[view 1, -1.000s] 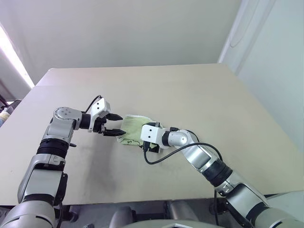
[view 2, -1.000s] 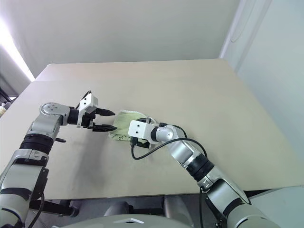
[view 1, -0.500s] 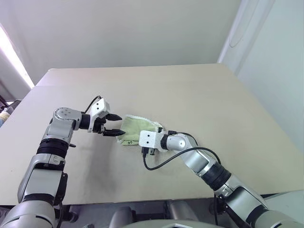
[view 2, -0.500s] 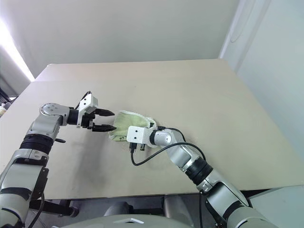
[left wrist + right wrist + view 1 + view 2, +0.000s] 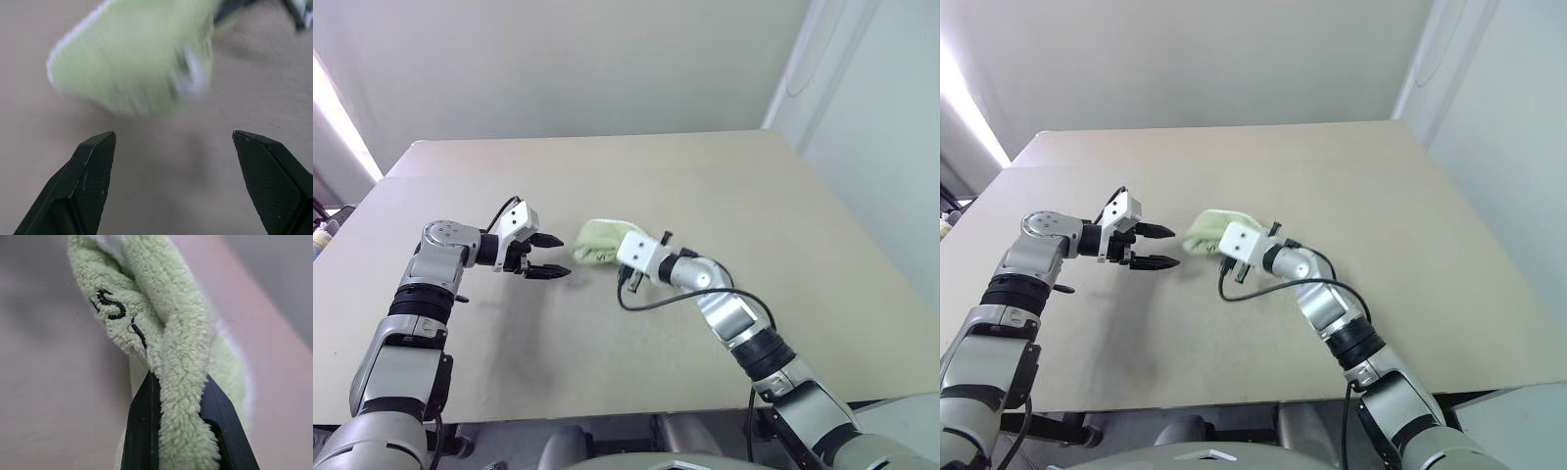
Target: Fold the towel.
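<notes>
Towel (image 5: pixel 597 240) sits bunched near the middle of the frame, pinched in the right claw (image 5: pixel 178 396), whose two black fingers are clamped on a thick fold of green terry just below a small dark embroidered mark (image 5: pixel 111 303). Most of the cloth hangs clear of the tan desk (image 5: pixel 705 186). Left claw (image 5: pixel 546 257), at centre left just beside the towel, has its fingers spread wide and grips nothing.
</notes>
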Robot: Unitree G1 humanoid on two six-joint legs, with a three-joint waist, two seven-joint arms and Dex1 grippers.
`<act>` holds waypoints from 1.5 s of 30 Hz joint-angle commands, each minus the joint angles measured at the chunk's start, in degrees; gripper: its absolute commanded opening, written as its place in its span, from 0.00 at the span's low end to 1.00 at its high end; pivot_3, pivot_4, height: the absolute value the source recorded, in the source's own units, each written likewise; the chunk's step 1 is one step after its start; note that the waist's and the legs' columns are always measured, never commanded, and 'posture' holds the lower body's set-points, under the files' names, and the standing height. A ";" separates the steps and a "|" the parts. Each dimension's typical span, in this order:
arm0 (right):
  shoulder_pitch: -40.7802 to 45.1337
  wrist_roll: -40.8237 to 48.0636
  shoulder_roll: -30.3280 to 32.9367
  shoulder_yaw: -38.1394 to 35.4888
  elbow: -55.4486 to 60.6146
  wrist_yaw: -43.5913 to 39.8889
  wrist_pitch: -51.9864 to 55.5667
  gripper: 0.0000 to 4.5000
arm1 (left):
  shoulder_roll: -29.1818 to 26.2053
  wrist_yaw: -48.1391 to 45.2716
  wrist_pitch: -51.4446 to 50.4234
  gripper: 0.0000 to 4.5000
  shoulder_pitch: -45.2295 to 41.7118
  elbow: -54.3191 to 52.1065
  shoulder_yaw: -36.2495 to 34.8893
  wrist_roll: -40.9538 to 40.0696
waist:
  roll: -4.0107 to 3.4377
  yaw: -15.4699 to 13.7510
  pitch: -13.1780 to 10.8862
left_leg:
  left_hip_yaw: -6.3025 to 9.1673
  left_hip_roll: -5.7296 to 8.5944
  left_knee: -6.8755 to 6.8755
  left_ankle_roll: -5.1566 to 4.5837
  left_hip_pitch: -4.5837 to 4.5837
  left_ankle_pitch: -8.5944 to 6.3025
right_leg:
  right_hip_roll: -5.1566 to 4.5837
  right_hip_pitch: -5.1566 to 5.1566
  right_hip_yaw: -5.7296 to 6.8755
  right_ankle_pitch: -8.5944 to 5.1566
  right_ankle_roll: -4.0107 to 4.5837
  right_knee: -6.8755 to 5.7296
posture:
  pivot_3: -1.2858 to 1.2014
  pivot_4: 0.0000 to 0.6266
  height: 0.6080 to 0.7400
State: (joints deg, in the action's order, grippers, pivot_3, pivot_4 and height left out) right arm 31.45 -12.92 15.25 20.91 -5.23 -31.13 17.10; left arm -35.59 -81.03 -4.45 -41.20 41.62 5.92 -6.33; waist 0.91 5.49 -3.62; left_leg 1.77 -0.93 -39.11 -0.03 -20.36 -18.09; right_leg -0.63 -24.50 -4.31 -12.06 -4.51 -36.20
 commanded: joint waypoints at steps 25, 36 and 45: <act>-5.63 -5.81 12.64 -9.74 -13.56 10.25 6.11 0.01 | 1.15 -0.10 3.13 0.89 -2.22 1.43 0.09 1.02 | 0.05 0.05 0.03 | -0.17 0.01 -0.01 0.00 0.13 0.00 | 0.03 0.08 -0.20 -0.03 0.04 0.00 | 0.52 0.00 0.79; -5.83 6.53 13.96 -22.61 -1.46 4.39 11.89 0.84 | 0.71 0.09 3.05 0.89 -1.78 1.36 -0.26 1.02 | 0.00 -0.03 0.00 | -0.14 0.01 0.01 0.00 0.07 0.00 | 0.04 0.05 -0.18 -0.03 0.02 0.02 | 0.52 0.00 0.79; -1.54 27.66 8.57 -37.20 5.89 2.36 25.56 0.84 | 1.20 0.18 3.02 0.89 -1.99 1.67 -0.13 0.98 | 0.00 -0.04 0.00 | -0.09 0.01 0.01 0.00 0.09 0.00 | 0.04 0.05 -0.15 -0.02 0.02 -0.01 | 0.52 0.00 0.79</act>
State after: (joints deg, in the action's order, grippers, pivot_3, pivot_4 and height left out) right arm 28.20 12.67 24.58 -14.96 1.37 -29.90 41.93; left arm -33.96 -80.99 -1.86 -41.42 43.75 6.22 -5.14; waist 0.90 5.44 -3.62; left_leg 1.67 -0.92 -39.10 -0.04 -20.26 -18.09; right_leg -0.59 -24.45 -4.46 -12.08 -4.48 -36.21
